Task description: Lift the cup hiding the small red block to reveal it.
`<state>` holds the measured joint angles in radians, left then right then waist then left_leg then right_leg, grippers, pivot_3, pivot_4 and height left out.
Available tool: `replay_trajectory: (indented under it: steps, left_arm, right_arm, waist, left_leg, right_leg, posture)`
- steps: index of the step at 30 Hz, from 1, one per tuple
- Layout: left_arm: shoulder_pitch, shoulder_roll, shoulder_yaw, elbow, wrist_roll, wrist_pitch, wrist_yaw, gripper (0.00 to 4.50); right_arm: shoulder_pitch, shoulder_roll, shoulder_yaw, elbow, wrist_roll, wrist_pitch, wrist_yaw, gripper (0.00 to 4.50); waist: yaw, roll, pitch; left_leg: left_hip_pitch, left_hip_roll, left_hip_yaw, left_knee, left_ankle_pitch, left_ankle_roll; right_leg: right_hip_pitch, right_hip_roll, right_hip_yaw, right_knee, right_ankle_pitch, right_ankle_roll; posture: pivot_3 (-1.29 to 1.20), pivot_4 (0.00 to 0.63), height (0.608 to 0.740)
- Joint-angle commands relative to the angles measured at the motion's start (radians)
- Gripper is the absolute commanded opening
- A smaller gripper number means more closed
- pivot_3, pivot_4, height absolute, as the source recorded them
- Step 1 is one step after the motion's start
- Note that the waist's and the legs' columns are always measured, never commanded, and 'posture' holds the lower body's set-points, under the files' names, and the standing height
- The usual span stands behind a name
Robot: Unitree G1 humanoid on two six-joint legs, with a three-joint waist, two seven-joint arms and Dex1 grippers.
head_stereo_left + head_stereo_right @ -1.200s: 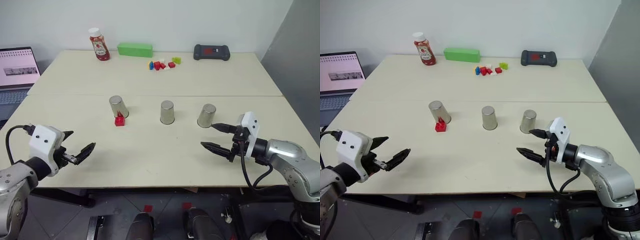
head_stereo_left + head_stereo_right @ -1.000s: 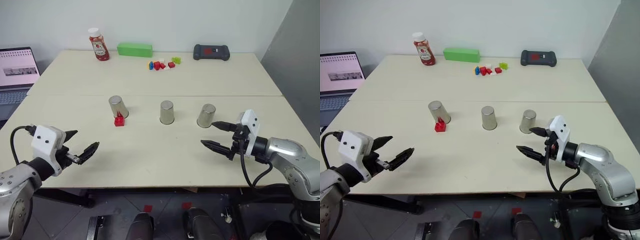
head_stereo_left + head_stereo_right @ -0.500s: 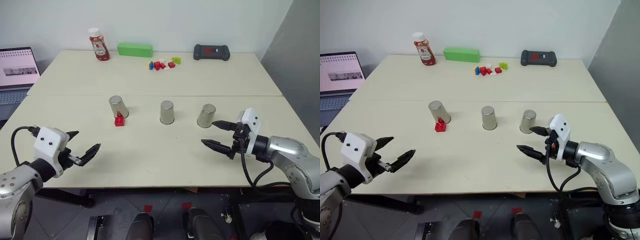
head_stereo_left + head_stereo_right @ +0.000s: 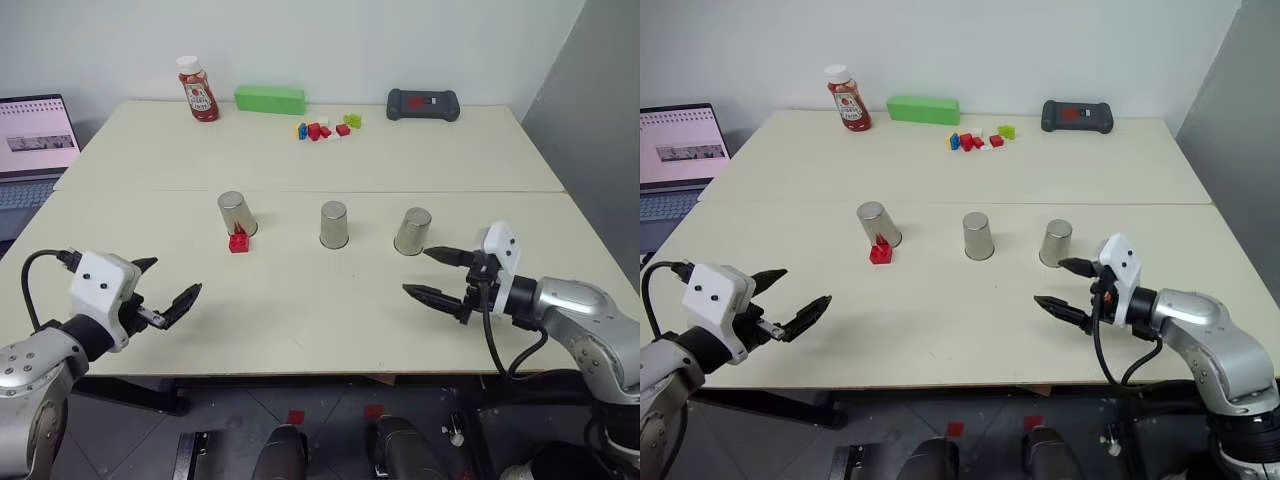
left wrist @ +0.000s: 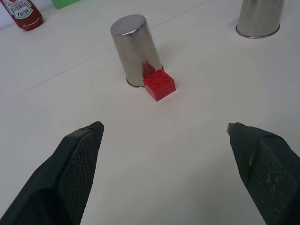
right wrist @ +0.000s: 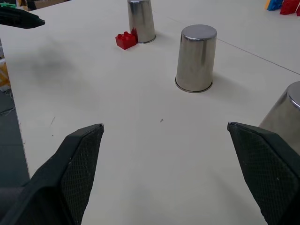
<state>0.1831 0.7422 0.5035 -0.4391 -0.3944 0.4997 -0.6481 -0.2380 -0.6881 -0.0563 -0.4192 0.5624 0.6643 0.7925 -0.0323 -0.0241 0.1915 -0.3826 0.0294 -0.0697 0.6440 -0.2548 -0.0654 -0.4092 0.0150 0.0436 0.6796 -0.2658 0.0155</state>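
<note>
While both arms hover over the near edge of the table (image 4: 300, 330), almost nothing in the scene shifts across the last second. The left gripper (image 4: 165, 295), lower left of the head view, creeps slightly toward the centre and stays spread wide with nothing between its fingers. The right gripper (image 4: 440, 275), lower right, keeps its place, likewise released and empty. Neither touches a cup.

By this reading no cup hides the block. The small red block (image 4: 239, 241) lies uncovered on the table, touching the base of the leftmost cup (image 4: 237, 213) on its near side. The left wrist view shows the block's studs (image 5: 159, 84) and the cup (image 5: 136, 56) standing inverted just behind it. The arms appear to be waiting rather than making a lift.

Count of things:
- Silvery cups: three, in a row across the middle of the frame, namely the leftmost, the centre cup (image 4: 334, 224) and the right cup (image 4: 412, 231), all inverted and well apart.
- Small red block beside a cup: one.
- Sauce bottle (image 4: 198, 89): one, upper left.
- Long green block (image 4: 270, 99): one, top centre.
- Loose coloured bricks (image 4: 325, 127): a small cluster, too small to count exactly.
- Black device (image 4: 424, 104): one, upper right.
- Laptop (image 4: 35, 140): one, left edge.
</note>
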Motion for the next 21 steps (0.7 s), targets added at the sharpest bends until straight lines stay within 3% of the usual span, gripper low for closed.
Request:
replay_trajectory:
  steps: [1, 21]
  left_arm:
    - [-0.002, 0.036, -0.003, -0.015, -0.011, 0.046, -0.017, 4.49]
    - [-0.016, 0.041, -0.019, -0.005, -0.012, 0.055, -0.045, 4.49]
  right_arm:
    - [-0.003, -0.002, -0.020, -0.038, 0.008, -0.016, -0.003, 4.50]
    - [0.008, -0.020, -0.022, -0.046, 0.013, -0.016, 0.008, 4.50]
  waist:
    - [0.000, 0.000, 0.000]
    - [0.000, 0.000, 0.000]
  left_leg:
    - [0.000, 0.000, 0.000, 0.000, 0.000, 0.000]
    - [0.000, 0.000, 0.000, 0.000, 0.000, 0.000]
  right_leg:
    - [0.000, 0.000, 0.000, 0.000, 0.000, 0.000]
    - [0.000, 0.000, 0.000, 0.000, 0.000, 0.000]
  posture:
    - [0.00, 0.150, 0.740]
    - [0.00, 0.150, 0.740]
